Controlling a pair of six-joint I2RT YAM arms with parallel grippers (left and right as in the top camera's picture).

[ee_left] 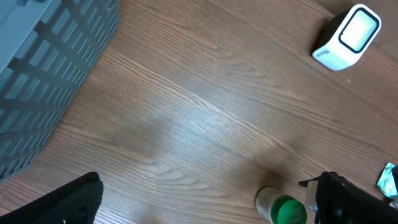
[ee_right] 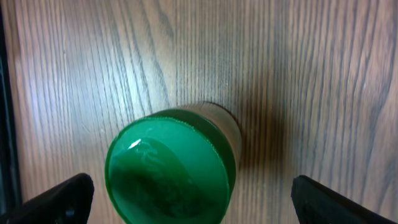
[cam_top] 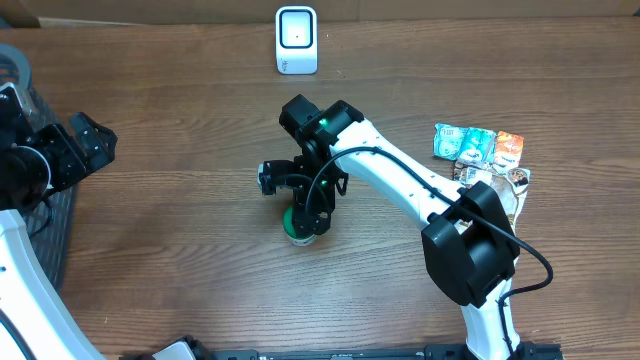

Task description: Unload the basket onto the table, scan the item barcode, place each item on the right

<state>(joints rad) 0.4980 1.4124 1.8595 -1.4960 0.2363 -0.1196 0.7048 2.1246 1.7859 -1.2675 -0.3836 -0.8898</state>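
Note:
The item, a small jar with a green lid (cam_top: 300, 228), stands upright on the wooden table near the middle. My right gripper (cam_top: 310, 205) hangs straight over it, open. In the right wrist view the green lid (ee_right: 168, 168) sits between the two spread fingers, touching neither. The white barcode scanner (cam_top: 296, 40) stands at the table's far edge, well behind the jar. My left gripper (cam_top: 85, 140) is at the far left, open and empty. Its wrist view shows the jar (ee_left: 283, 207) low on the right and the scanner (ee_left: 348, 37) at the top right.
Several snack packets (cam_top: 480, 150) lie at the right of the table by the right arm's base. A dark mesh basket (ee_left: 37, 74) stands at the left edge beside my left arm. Bare wood lies between the jar and the scanner.

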